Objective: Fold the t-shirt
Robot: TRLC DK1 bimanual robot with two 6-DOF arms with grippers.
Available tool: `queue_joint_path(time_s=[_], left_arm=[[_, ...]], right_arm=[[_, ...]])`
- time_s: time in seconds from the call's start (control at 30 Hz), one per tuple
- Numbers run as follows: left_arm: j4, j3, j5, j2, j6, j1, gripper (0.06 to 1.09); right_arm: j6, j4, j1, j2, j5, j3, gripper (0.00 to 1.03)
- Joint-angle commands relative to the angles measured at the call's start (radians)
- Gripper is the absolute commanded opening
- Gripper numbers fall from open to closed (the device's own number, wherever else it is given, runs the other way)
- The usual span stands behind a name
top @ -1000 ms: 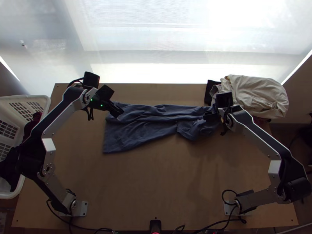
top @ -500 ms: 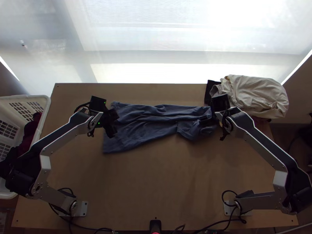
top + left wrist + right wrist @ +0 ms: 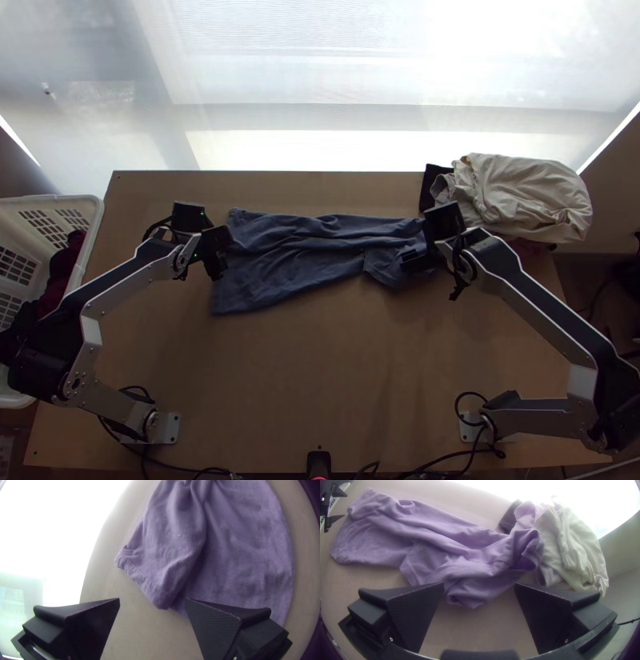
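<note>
- T-shirt (image 3: 296,256) lay beside the cloth pile (image 3: 524,196), perhaps touching, its long axis running away
- Right gripper (image 3: 479,584), fingers spread, was at the bunched end, nearer the pile
- Left gripper (image 3: 153,598), also spread, was by the end farthest from the pile, which probably crowded only the right

A basket (image 3: 95,218) of clothes (image 3: 62,268) stands left of the table (image 3: 312,368); cream cloth (image 3: 532,196) lies bunched at the table's far right corner.

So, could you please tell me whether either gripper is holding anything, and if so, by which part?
Nothing is held: the left gripper and the right gripper both stand open, and the blue t-shirt is pinched by neither.
</note>
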Motion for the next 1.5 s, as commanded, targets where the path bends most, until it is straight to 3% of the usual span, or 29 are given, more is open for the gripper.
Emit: queue_joint_path(time_s=[0.0, 0.5, 1.2, 1.23, 1.47], left_arm=[[0.024, -0.01, 0.001, 0.006, 0.001, -0.003, 1.01], [0.067, -0.009, 0.008, 0.046, -0.031, -0.035, 1.0], [0.172, -0.009, 0.028, 0.121, -0.034, -0.063, 0.97], [0.177, -0.006, 0.028, 0.125, -0.034, -0.064, 0.95], [0.177, 0.02, 0.028, 0.142, -0.036, -0.058, 0.49]], right_arm=[[-0.004, 0.022, 0.016, 0.056, -0.01, 0.007, 0.98], [0.002, 0.073, 0.009, 0.294, -0.009, 0.1, 0.97], [0.003, 0.056, 0.007, 0.206, -0.009, 0.082, 0.96], [0.003, 0.056, 0.007, 0.203, -0.007, 0.08, 0.96], [0.0, 0.055, 0.01, 0.183, -0.009, 0.06, 0.96]])
